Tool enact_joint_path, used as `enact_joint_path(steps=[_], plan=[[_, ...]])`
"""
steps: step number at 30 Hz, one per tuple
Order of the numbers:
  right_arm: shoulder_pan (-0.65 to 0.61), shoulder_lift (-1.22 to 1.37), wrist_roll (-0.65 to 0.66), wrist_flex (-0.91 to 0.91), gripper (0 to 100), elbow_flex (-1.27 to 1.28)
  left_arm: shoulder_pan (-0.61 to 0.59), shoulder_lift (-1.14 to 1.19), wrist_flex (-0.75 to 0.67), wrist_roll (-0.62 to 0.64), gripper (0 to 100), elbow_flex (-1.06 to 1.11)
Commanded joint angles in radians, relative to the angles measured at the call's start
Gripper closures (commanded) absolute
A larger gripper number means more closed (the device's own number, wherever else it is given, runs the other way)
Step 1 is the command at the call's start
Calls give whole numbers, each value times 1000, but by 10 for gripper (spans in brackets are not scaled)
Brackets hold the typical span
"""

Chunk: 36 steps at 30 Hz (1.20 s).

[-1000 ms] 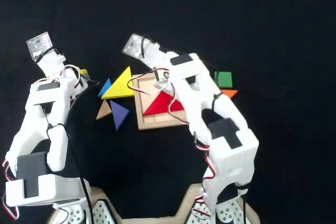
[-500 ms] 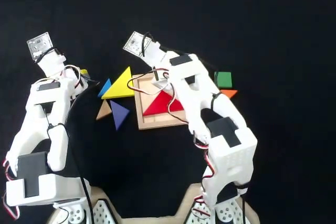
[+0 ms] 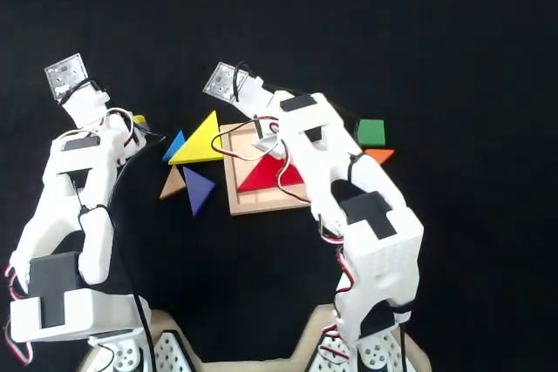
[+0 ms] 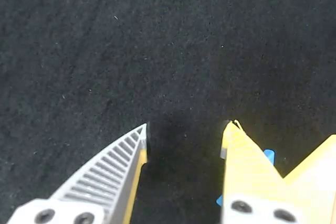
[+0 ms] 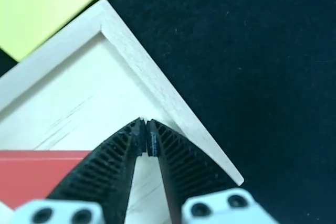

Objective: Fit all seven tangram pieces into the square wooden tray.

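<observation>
The square wooden tray (image 3: 235, 202) lies mid-table with a red triangle (image 3: 266, 173) inside it. My right gripper (image 5: 145, 129) is shut with nothing in it, just over the tray's bare floor near a corner of the rim (image 5: 152, 80), beside the red triangle (image 5: 47, 174). The large yellow triangle (image 3: 202, 141) lies against the tray's left side, with light blue (image 3: 174, 145), tan (image 3: 173, 184) and dark blue (image 3: 197, 188) triangles further left. A green square (image 3: 371, 131) and an orange triangle (image 3: 381, 155) lie right of the tray. My left gripper (image 4: 186, 132) stands open above bare cloth, left of the pieces.
Black cloth covers the whole table. The right arm's body (image 3: 331, 172) hangs over the tray's right half and hides it. Open cloth stretches across the back and the far right. The yellow triangle (image 5: 47, 9) shows just outside the tray's corner.
The right arm has shifted slightly over the tray. The left arm and all the pieces lie where they were.
</observation>
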Motion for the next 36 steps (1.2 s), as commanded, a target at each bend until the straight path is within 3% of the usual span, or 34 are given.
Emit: enact_joint_path(steps=[1,16,23,33,36], plan=[[21,-12,15,64,988,-15,-5,-8,-9,5,766,-58],[9,-163,21,109,988,147,-2,-8,-11,5,766,-58],[-31,-232,86,114,988,245,-2,-8,-11,5,766,-58],[72,-433,129,107,988,329,-2,-8,-14,5,766,-58],[120,-479,51,66,988,331,-1,-8,-12,5,766,-58]])
